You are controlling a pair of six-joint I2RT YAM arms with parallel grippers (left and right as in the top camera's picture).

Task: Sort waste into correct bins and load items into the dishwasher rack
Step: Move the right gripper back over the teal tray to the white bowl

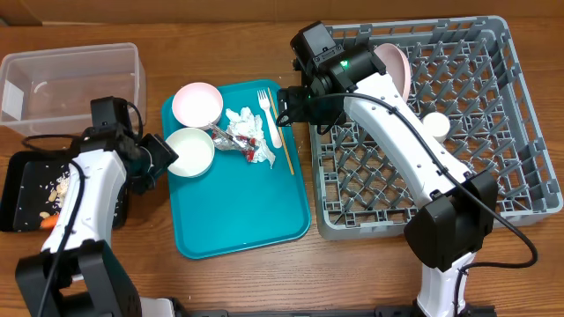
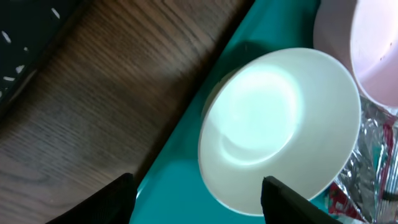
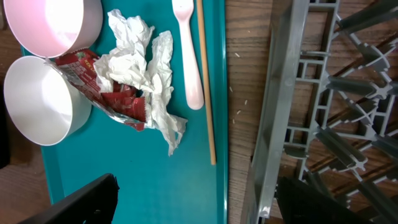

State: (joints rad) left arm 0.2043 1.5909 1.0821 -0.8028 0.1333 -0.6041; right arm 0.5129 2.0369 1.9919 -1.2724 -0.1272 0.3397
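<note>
My left gripper [image 1: 164,159] [image 2: 199,200] stands open at the teal tray's left edge, its fingers either side of the near rim of a white bowl [image 1: 189,151] [image 2: 280,124]. A pinkish bowl [image 1: 196,103] [image 3: 53,25] sits behind it. Crumpled napkins [image 1: 242,119] [image 3: 143,68], a red-and-silver wrapper [image 1: 253,148] [image 3: 102,93], a white fork [image 1: 269,114] [image 3: 189,56] and a wooden stick [image 1: 285,145] [image 3: 206,81] lie mid-tray. My right gripper [image 1: 287,106] [image 3: 205,202] hangs open and empty over the tray's right edge, beside the grey rack [image 1: 529,114] [image 3: 273,112].
The teal tray [image 1: 247,220] lies centre. In the rack stand a plate [image 1: 394,66] and a small cup [image 1: 436,125]. A clear tub [image 1: 70,84] sits far left. The black tray [image 1: 13,198] below it holds rice scraps [image 1: 60,187] and a carrot [image 1: 48,222].
</note>
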